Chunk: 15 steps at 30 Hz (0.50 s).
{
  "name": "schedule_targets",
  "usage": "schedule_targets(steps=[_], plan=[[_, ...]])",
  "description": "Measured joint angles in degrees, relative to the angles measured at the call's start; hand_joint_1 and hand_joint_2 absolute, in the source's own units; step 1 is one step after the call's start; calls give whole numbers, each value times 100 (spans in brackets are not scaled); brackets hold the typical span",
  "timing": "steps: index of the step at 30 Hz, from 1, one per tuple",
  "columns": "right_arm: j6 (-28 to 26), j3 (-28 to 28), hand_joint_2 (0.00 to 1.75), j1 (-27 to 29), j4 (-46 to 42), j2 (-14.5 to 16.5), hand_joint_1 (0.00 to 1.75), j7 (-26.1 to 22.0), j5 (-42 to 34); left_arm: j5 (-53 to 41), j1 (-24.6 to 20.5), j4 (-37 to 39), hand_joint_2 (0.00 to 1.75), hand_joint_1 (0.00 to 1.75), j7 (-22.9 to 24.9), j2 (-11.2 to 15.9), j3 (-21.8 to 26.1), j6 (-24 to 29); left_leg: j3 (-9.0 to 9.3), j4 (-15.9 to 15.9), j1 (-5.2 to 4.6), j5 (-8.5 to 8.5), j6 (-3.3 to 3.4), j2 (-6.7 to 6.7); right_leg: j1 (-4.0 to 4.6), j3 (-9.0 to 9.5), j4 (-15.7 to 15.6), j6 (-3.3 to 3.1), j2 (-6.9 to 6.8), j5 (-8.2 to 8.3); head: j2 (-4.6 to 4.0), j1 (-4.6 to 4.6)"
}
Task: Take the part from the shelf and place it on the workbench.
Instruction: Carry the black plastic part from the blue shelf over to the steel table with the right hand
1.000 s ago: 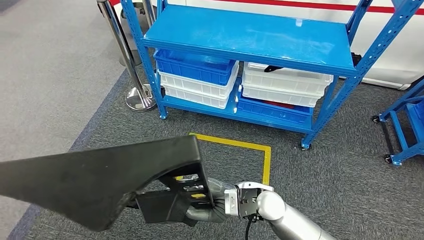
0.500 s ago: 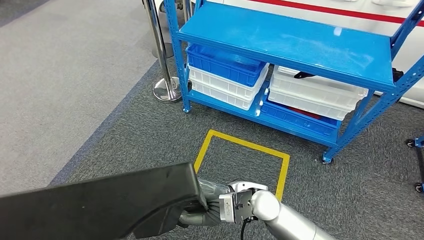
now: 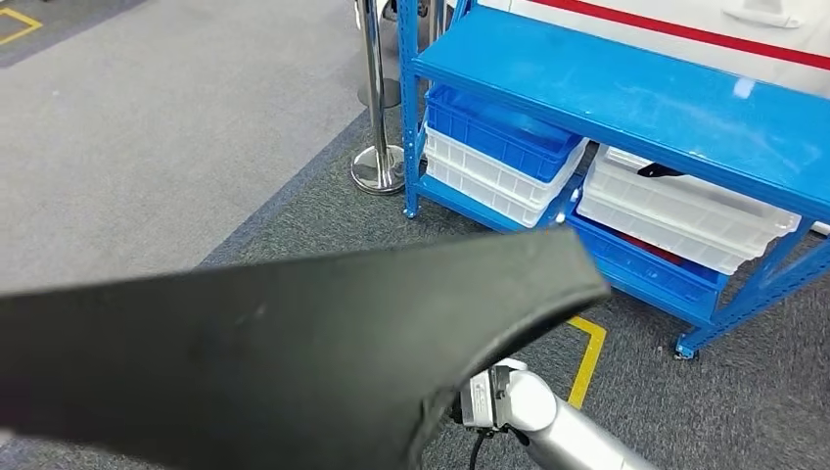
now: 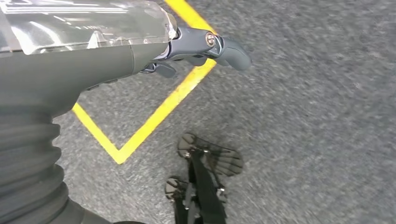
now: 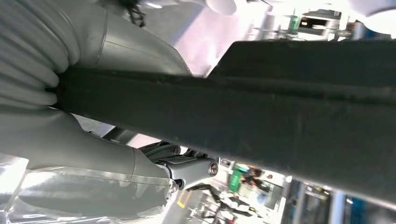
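Gripping the black part (image 3: 264, 343), the right hand (image 5: 93, 154) clasps its edge. Left hand (image 4: 205, 46) hangs slack, holding nothing, over open carpet (image 3: 685, 411). Blue shelf (image 3: 626, 93) stands upper right.

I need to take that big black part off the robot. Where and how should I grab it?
Probably the wide flat end of the black part, on the robot's left, gripped from both long edges. It is a long thin panel, and the right hand clamps its narrower end from beneath, so that end is taken. The left hand hangs free.
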Motion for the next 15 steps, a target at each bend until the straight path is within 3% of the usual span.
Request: schedule_targets(steps=[1, 3, 5, 7, 8, 9, 10, 12, 14, 15], plan=[[-38, -28, 175, 32, 3, 44, 175, -77, -4, -4, 7, -6, 175, 0, 39, 0, 2, 15, -20, -2, 15, 8, -38, 1, 4, 0, -17, -38, -72, 17, -1, 1], [-92, -81, 175, 91, 45, 170, 175, -286, -14, -7, 6, -12, 175, 0, 108, -2, 5, 44, -123, 187, 6, -122, -97, 234, -9, 7, -58, -111, -215, 51, -1, -10], [-85, -143, 175, 158, 115, 279, 175, -475, -55, -8, -27, -15, 175, 0, 148, -6, 6, 67, -400, 810, -3, -484, -145, 545, 1, 0, -72, -152, -383, 58, -1, -21], [-32, -194, 175, 239, 202, 349, 175, -557, -96, -7, -48, -16, 175, 0, 163, -15, 7, 80, -690, 1480, 6, -769, -174, 640, 22, -13, -69, -167, -563, 52, -1, -21], [-1, -209, 175, 276, 244, 384, 175, -569, -106, -6, -42, -16, 175, 0, 165, -20, 8, 85, -713, 1578, 7, -771, -176, 653, 31, -17, -68, -171, -643, 49, -1, -21], [29, -220, 175, 304, 278, 424, 175, -571, -104, -5, -33, -16, 175, 0, 165, -24, 9, 89, -618, 1442, 6, -671, -165, 670, 40, -16, -67, -173, -715, 46, -1, -21], [57, -226, 175, 321, 302, 466, 175, -569, -97, -4, -26, -17, 175, 0, 163, -24, 10, 92, -415, 1100, -1, -500, -138, 711, 50, -12, -67, -171, -782, 42, -1, -21], [105, -235, 175, 329, 330, 543, 175, -552, -61, -3, -39, -32, 175, 0, 147, -17, 12, 91, 17, 309, -54, -235, -36, 935, 76, 2, -67, -155, -904, 30, -1, -18], [144, -237, 175, 332, 358, 588, 175, -526, -5, -2, -53, -49, 175, 0, 119, -7, 13, 76, 178, -34, -116, -168, 61, 1057, 85, 15, -70, -112, -1010, 19, -1, -18], [163, -237, 175, 334, 376, 602, 175, -515, 25, 0, -48, -52, 175, 0, 101, 4, 16, 62, 169, -42, -130, -158, 90, 1008, 86, 24, -76, -85, -1059, 17, -1, -18]])
